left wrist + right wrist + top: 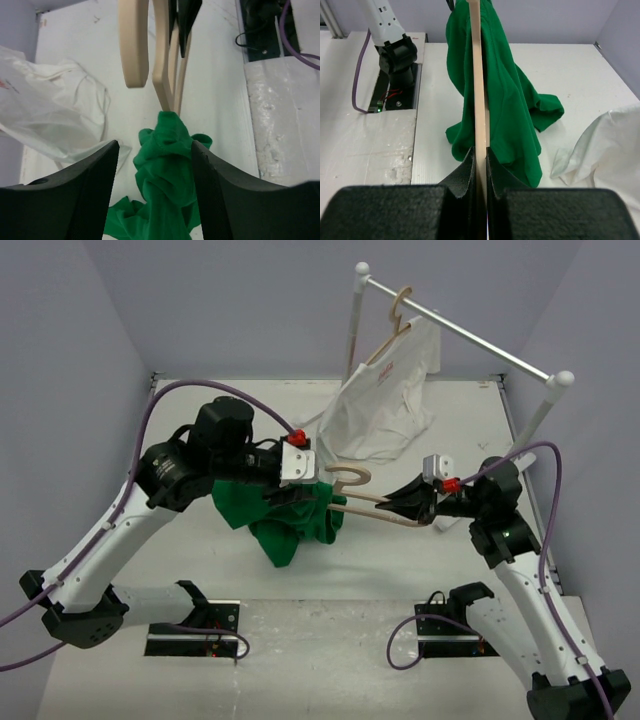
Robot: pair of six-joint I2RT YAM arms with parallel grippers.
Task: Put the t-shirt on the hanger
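Observation:
The green t-shirt [285,520] hangs in a crumpled bunch off the left end of the pale wooden hanger [375,505], its lower part resting on the table. My right gripper [405,505] is shut on the hanger's right arm and holds it above the table; in the right wrist view the wood [476,75] runs straight out from the gripper [480,152] with the shirt [510,115] draped over its far end. My left gripper [300,485] is open, its fingers standing wide either side of the bunched shirt [167,170] just below the hanger [162,60].
A white garment [385,405] hangs on a second wooden hanger [400,315] from a white rail [460,335] at the back right, its hem on the table; it also shows in the left wrist view [45,110]. Walls enclose the table.

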